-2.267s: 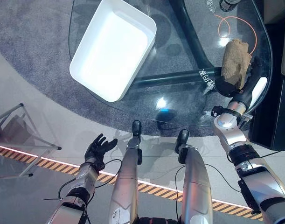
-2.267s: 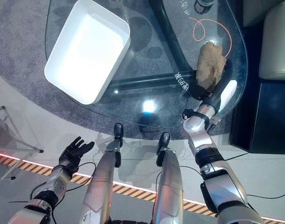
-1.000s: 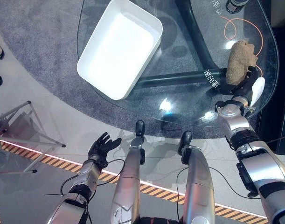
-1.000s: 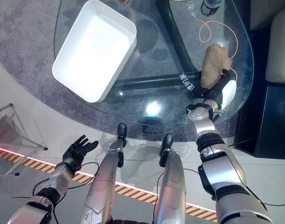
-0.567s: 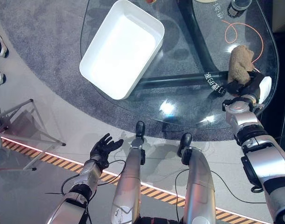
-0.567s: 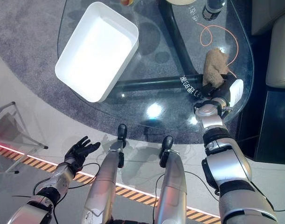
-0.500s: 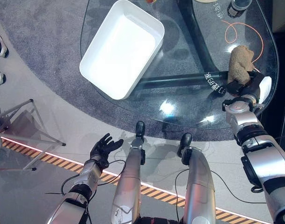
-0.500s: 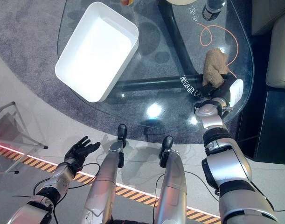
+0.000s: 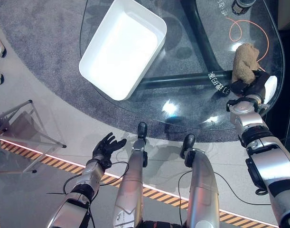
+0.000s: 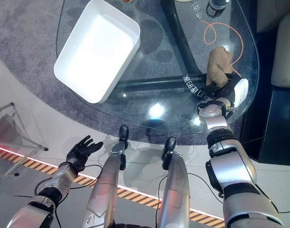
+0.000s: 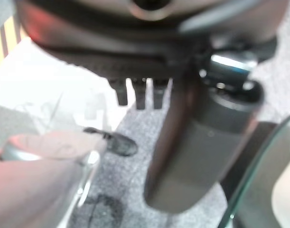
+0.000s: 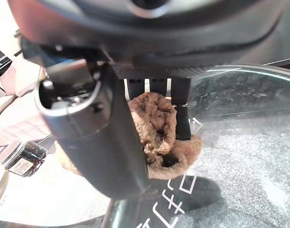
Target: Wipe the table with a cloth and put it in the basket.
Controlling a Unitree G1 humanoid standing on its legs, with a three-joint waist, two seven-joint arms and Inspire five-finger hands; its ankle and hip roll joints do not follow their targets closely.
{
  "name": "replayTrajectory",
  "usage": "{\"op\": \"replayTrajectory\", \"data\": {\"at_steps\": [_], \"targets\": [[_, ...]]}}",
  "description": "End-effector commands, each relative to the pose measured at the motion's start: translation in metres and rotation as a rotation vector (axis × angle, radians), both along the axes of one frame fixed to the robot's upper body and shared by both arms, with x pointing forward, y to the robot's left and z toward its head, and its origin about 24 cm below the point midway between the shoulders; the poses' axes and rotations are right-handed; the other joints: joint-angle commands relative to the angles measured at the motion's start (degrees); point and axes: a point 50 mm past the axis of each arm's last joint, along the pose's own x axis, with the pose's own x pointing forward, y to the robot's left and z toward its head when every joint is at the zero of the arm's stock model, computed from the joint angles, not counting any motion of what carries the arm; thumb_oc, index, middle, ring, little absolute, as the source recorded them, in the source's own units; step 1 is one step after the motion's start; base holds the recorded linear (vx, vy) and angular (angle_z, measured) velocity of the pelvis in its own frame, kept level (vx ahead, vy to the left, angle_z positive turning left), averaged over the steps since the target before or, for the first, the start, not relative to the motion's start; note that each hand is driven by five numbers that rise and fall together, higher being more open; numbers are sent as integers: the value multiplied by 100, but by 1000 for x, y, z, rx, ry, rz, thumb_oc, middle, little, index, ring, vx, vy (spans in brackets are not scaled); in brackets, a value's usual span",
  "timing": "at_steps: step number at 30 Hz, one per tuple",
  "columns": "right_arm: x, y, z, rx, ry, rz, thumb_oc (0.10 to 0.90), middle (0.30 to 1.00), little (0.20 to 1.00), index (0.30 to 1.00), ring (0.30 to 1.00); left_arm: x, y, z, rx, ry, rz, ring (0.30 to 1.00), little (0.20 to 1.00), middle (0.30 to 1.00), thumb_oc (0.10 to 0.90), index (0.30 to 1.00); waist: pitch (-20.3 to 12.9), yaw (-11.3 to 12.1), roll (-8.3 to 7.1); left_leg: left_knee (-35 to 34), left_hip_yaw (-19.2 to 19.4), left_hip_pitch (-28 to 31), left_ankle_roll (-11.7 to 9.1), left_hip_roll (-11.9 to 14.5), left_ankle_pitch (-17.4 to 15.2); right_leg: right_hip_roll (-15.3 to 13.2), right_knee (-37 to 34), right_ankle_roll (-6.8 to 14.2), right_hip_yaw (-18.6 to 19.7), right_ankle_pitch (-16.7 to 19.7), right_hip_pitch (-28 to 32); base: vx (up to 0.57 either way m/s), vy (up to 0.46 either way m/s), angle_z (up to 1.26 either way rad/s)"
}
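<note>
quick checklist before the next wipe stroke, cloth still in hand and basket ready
1. Cloth held: the right hand has its fingers curled on the brown cloth. Ok.
2. Cloth on the glass table: it rests near the right edge. Ok.
3. Basket free to receive: white, open, nothing in it, on the table's left part. Ok.
4. Stroke path: a dark bottle and an orange cord lie just beyond the cloth. Not ok.
5. Left hand out of the way: open, low beside the table. Ok.
6. Table wiped clean: cannot tell.
</note>
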Motion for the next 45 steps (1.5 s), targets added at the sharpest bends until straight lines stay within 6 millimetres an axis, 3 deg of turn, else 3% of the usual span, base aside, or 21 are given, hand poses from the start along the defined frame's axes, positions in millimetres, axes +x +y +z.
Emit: {"op": "replayTrajectory", "data": {"at_steps": [1,3,4,5,6,8,10,12,13,26,39,41,42,43,45], "targets": [[15,42,35,-208,-9,324,100,300,200,300,300,-6,9,-2,44,7,28,900,900,900,800,900,-119,116,135,700,244,9,507,-403,-516,198,-764,216,72,910,69,0,0,0],[17,51,36,-242,22,392,100,300,200,300,300,-5,10,-2,44,7,29,900,900,900,800,900,-119,118,123,662,245,33,507,-411,-498,200,-806,210,62,918,96,34,-1,-2],[18,64,34,-290,54,478,100,300,200,300,300,-8,9,-4,45,14,27,900,900,900,800,900,-119,127,126,701,239,165,478,-418,-667,196,-723,249,95,733,202,2,9,-5],[19,70,39,-326,63,519,100,300,200,300,300,-5,10,-1,43,3,28,900,900,900,800,900,-119,124,125,634,255,51,498,-422,-480,191,-814,193,53,906,105,76,18,-5],[19,84,36,-376,93,598,100,300,200,300,300,-9,11,-4,42,12,30,900,900,900,800,900,-119,127,124,675,250,194,469,-433,-650,191,-735,235,98,724,218,8,23,-5],[18,93,39,-415,94,638,100,300,200,300,300,-6,12,-1,42,2,31,900,900,900,800,900,-119,127,123,605,270,88,490,-445,-462,183,-846,179,50,901,141,-25,12,-3],[17,106,34,-470,121,704,100,300,200,300,300,-9,12,-4,44,14,29,900,900,900,800,900,-119,144,129,653,263,237,460,-462,-633,171,-769,226,75,721,267,41,2,-1],[16,119,31,-515,142,765,100,300,200,300,300,-10,11,-5,36,14,31,900,900,900,800,900,-119,155,159,623,274,271,451,-470,-607,154,-781,215,65,715,296,16,39,-3],[15,125,34,-530,140,784,100,300,200,300,300,-8,10,-3,31,3,33,900,900,900,800,900,-119,151,174,550,292,161,472,-475,-413,149,-885,160,23,890,212,-54,53,-2],[-2,176,7,-676,250,1103,100,300,200,300,300,-9,3,-6,27,4,17,900,900,900,800,900,-119,147,149,537,326,145,441,-486,-363,134,-943,132,6,895,220,1,-1,2],[-19,201,-18,-752,435,1369,100,300,200,300,300,-7,4,-4,31,2,24,900,900,900,800,900,-119,134,132,494,328,140,412,-490,-300,123,-982,143,3,920,209,6,-2,0],[-26,205,-36,-753,576,1465,100,300,200,300,300,-9,6,-6,36,13,19,900,900,900,800,900,-119,148,117,548,313,243,383,-492,-453,121,-888,187,39,753,289,42,-28,4],[-25,206,-32,-762,568,1461,100,300,200,300,300,-6,6,-3,36,2,20,900,900,900,800,900,-119,145,119,489,329,117,412,-490,-275,116,-980,135,-9,931,186,6,-16,5],[-28,204,-41,-759,626,1486,100,300,200,300,300,-9,8,-5,37,13,17,900,900,900,800,900,-119,152,112,539,310,243,374,-492,-439,118,-893,187,34,760,287,5,-10,5],[-29,203,-44,-758,654,1496,100,300,200,300,300,-9,8,-5,38,14,17,900,900,900,800,900,-119,155,108,535,311,248,371,-492,-433,122,-898,185,35,759,295,39,-12,3]]}}
